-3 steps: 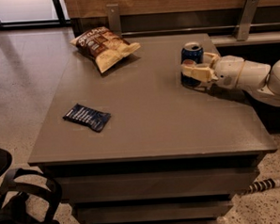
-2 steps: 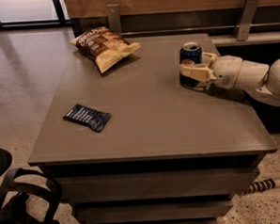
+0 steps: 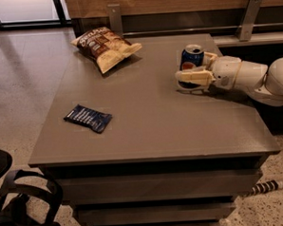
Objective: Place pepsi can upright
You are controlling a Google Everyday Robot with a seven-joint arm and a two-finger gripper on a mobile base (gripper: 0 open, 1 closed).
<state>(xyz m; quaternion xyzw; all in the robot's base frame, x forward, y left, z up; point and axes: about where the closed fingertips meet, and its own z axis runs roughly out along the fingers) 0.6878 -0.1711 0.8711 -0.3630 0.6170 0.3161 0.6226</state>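
Observation:
The pepsi can point(image 3: 192, 54), dark blue with a silver top and a round logo, stands upright on the grey-brown table point(image 3: 151, 119) near its far right edge. My gripper point(image 3: 191, 67) reaches in from the right on a white arm and is open around the can. One cream finger point(image 3: 194, 76) lies across the can's near side low down. The other finger point(image 3: 209, 58) shows at its far right side. The can's base rests on or just above the tabletop.
A brown chip bag point(image 3: 104, 46) lies at the table's far left. A flat dark-blue snack packet point(image 3: 87, 118) lies at the near left. A wooden wall with metal brackets point(image 3: 248, 15) runs behind the table. A black chair point(image 3: 22, 202) stands at the lower left.

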